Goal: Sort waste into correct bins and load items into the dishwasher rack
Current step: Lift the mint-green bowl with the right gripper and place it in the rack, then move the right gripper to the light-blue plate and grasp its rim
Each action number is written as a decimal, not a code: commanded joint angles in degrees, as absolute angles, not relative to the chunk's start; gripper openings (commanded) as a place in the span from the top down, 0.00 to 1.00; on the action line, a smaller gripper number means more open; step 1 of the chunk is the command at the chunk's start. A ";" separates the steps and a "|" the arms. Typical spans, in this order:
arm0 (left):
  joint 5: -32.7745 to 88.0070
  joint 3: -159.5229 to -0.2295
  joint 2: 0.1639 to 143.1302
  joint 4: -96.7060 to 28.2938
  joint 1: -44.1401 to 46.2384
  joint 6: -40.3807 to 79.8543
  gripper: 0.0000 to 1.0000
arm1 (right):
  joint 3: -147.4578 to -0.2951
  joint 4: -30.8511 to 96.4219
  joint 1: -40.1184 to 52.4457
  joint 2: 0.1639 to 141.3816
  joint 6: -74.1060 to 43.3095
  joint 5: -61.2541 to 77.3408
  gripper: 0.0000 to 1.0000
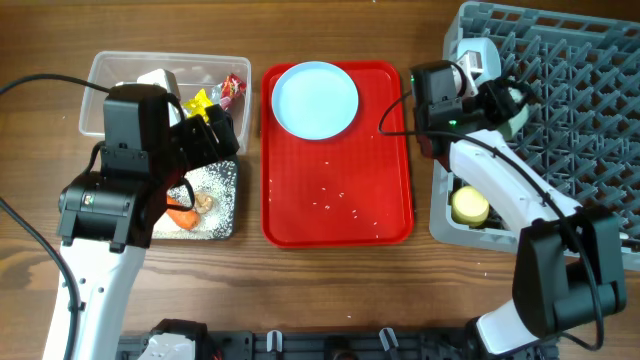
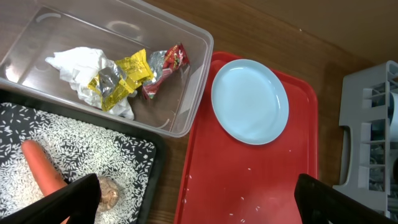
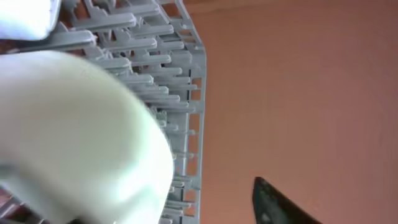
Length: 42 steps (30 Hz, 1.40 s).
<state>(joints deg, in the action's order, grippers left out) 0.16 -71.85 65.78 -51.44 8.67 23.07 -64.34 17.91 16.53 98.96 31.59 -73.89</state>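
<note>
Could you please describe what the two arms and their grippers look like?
The left arm and right arm have white rounded links joined by black boxy housings, with thin black cables looping alongside. A small green light shows on the right arm. The left gripper and right gripper have black fingers.

A: What lies where?
B: On my left, the tub (image 2: 199,62) holds the napkin (image 2: 78,65) and wrappers (image 2: 124,78). Just before it, the shallow tray (image 1: 225,225) holds carrot (image 2: 40,168) and rice (image 2: 81,149).
A: And right?
B: The middle tray (image 1: 340,210) carries the plate (image 1: 315,98) at its far end. Beyond it is the rack (image 1: 580,100), cup (image 1: 469,206) inside.
</note>
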 commanded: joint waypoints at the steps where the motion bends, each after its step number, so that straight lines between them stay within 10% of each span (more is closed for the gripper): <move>1: 0.60 -72.01 65.73 -51.35 8.62 23.40 0.00 | -64.93 17.76 18.50 99.98 31.46 -72.31 0.36; 21: 0.60 -72.01 65.73 -51.35 8.62 23.40 0.00 | -64.93 17.15 26.02 99.98 31.27 -65.98 0.19; 23: 0.60 -72.01 65.73 -51.35 8.62 23.40 0.00 | -64.93 17.10 25.85 99.98 31.18 -65.28 0.01; 34: 0.62 -72.01 65.73 -51.35 8.62 23.40 0.00 | -65.12 1.43 27.57 96.77 19.46 -60.62 0.00; 42: 0.60 -72.01 65.73 -51.35 8.62 23.40 0.00 | -65.71 9.78 39.05 93.27 1.74 -23.05 0.00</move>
